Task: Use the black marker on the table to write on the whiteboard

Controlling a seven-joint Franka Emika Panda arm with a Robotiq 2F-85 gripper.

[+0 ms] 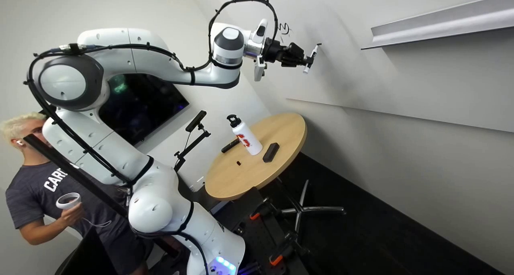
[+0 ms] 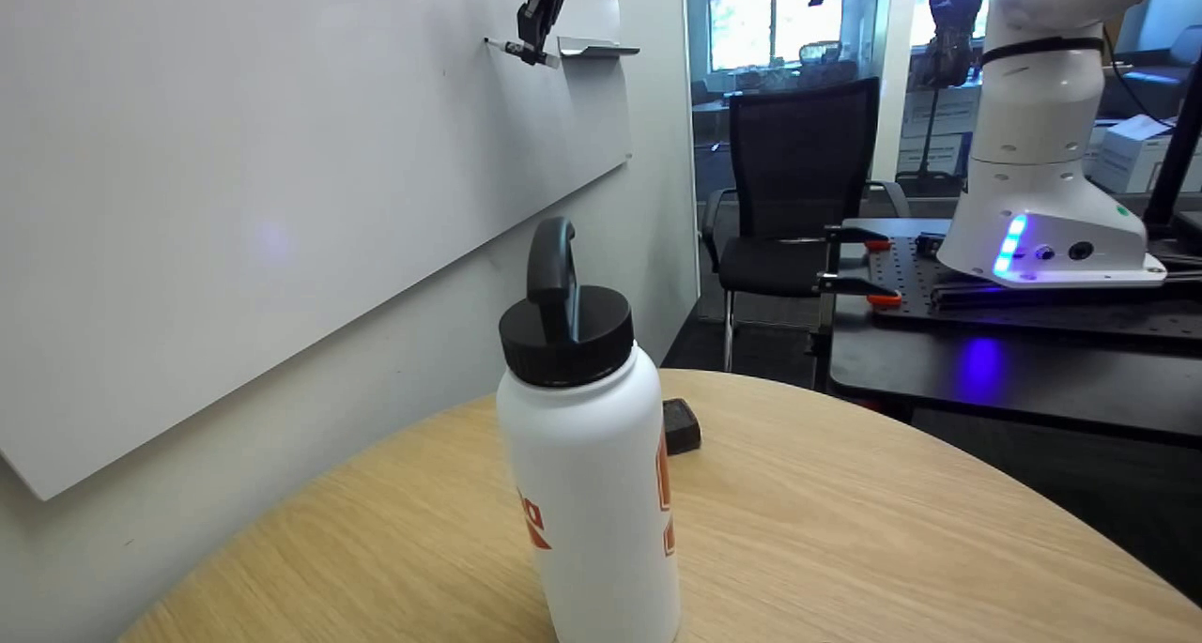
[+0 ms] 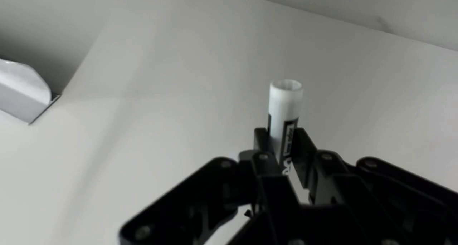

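Note:
The black marker (image 1: 315,51) has a white barrel with a dark label and a black tip. My gripper (image 1: 308,60) is shut on its barrel. In an exterior view, the marker (image 2: 507,47) points its tip at the whiteboard (image 2: 282,174); I cannot tell whether it touches. In the wrist view, the marker's white rear end (image 3: 285,102) sticks up between my fingertips (image 3: 281,141), with the whiteboard (image 3: 196,77) behind; its tip is hidden there. Black scribbles (image 1: 284,28) are on the whiteboard beside my gripper. The round wooden table (image 1: 225,178) stands well below.
A white bottle with red print (image 1: 247,138), a black eraser (image 1: 271,152), a small black cap (image 1: 238,163) and a black bar (image 1: 230,145) are on the table. A ledge (image 1: 441,20) juts from the whiteboard near the gripper. A person (image 1: 60,186) stands behind the arm.

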